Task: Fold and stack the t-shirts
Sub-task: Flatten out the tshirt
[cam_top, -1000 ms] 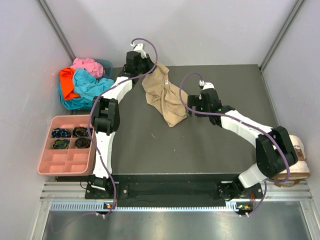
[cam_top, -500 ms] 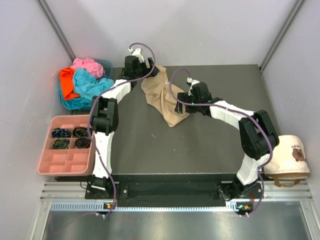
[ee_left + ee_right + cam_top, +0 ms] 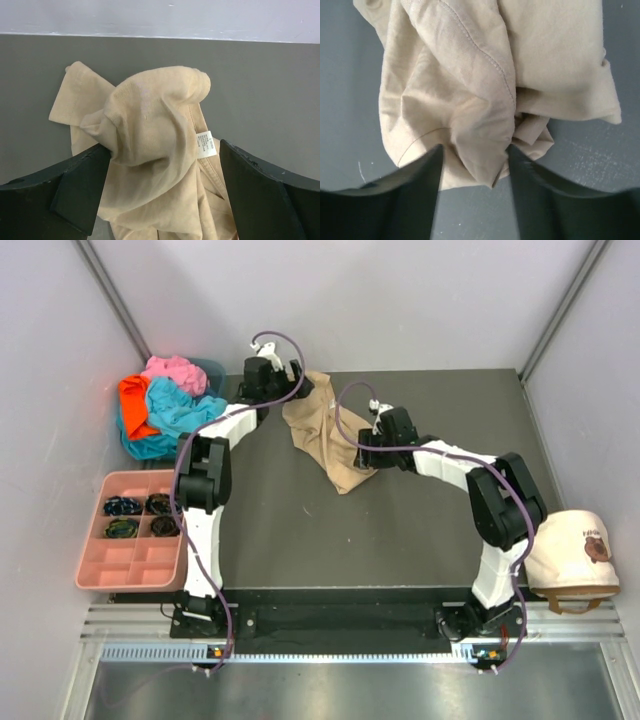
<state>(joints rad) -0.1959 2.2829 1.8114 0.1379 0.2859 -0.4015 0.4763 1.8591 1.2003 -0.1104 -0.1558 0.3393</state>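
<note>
Since a second ago the right gripper (image 3: 362, 452) has swung in onto the tan t-shirt (image 3: 320, 435), which lies crumpled on the far worktop (image 3: 400, 530); the left gripper (image 3: 293, 375) is at its far end. Left wrist — jaws spread wide, released, cloth bunched between them. Right wrist — jaws straddle a fold; whether they are clenched I cannot tell.

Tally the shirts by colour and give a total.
tan shirt: 1
turquoise shirt: 1
orange shirt: 1
pink shirt: 1
Total: 4
</note>
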